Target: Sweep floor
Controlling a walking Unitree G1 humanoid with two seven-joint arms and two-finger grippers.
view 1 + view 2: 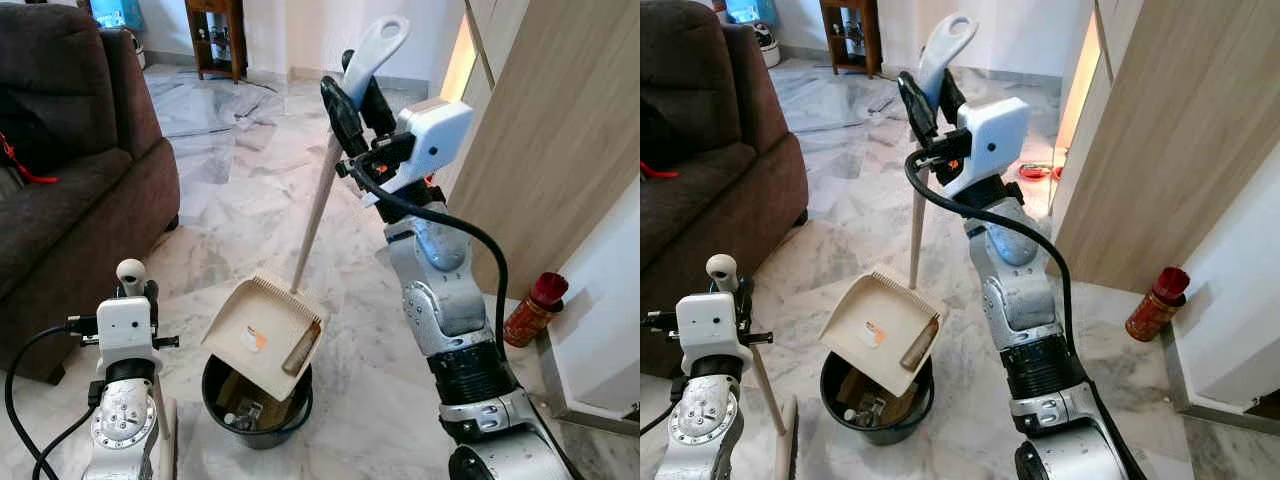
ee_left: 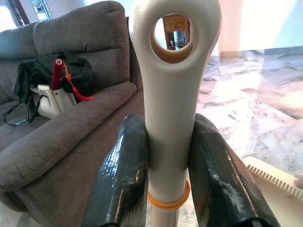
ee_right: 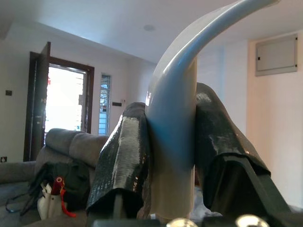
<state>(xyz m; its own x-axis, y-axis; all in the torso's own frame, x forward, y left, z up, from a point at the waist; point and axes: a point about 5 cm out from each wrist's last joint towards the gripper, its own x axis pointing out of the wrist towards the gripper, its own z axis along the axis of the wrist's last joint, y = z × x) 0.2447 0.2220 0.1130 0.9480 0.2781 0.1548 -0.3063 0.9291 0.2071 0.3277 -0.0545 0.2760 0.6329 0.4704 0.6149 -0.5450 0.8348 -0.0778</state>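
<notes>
Dumping the dustpan into the bin

Head views: the right gripper [image 1: 358, 100] holds the long dustpan handle [image 1: 318, 195] up high, tipping the dustpan [image 1: 262, 325] over the black bin [image 1: 258, 402] near the robot's feet. Looks like the emptying step; next it likely needs more tilt so the debris slides out.
Left wrist view: the left gripper [image 2: 171, 182] has its fingers clamped on the broom handle [image 2: 171, 94], sofa [image 2: 71, 118] to the left.
Right wrist view: fingers [image 3: 124, 161] squeezed tight round the dustpan grip.
</notes>
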